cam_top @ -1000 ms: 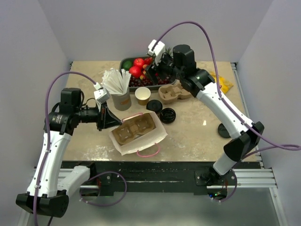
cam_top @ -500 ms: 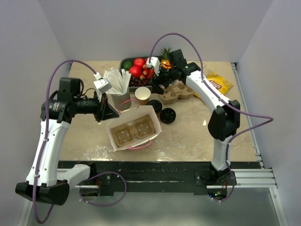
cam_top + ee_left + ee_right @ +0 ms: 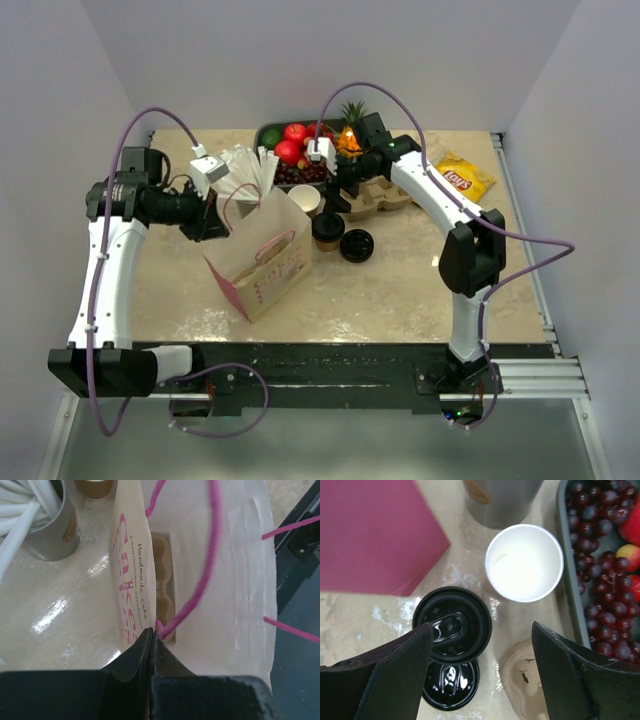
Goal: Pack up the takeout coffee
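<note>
The takeout coffee, a kraft cup with a black lid, stands on the table right of the paper bag. In the right wrist view its lid lies below and between my open fingers, nearer the left one. My right gripper is open and empty above it. My left gripper is shut on the bag's top edge and holds the bag upright and open. A cardboard cup carrier sits at the bag's bottom.
A loose black lid lies beside the coffee. A lidless white-lined cup, a metal cup of straws, a fruit tray, a second cup carrier and a chips bag stand behind.
My left gripper has moved the bag's top back and to the left, tilting the bag so its printed front shows. My right gripper has come forward and down over the lidded coffee.
</note>
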`<action>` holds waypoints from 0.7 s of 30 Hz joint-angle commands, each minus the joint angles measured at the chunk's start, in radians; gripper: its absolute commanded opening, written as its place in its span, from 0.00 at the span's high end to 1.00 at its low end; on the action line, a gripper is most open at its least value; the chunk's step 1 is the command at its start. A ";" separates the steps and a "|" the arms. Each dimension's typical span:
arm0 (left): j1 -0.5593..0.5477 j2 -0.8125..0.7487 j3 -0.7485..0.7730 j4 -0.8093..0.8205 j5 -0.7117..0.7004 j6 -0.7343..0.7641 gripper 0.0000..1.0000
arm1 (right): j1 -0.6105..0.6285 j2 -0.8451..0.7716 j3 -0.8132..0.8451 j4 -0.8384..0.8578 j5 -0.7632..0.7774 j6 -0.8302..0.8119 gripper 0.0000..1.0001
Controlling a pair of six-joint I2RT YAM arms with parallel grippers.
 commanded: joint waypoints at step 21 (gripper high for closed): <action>0.054 -0.017 -0.101 0.021 -0.006 0.090 1.00 | 0.049 0.078 0.043 -0.284 0.006 -0.385 0.12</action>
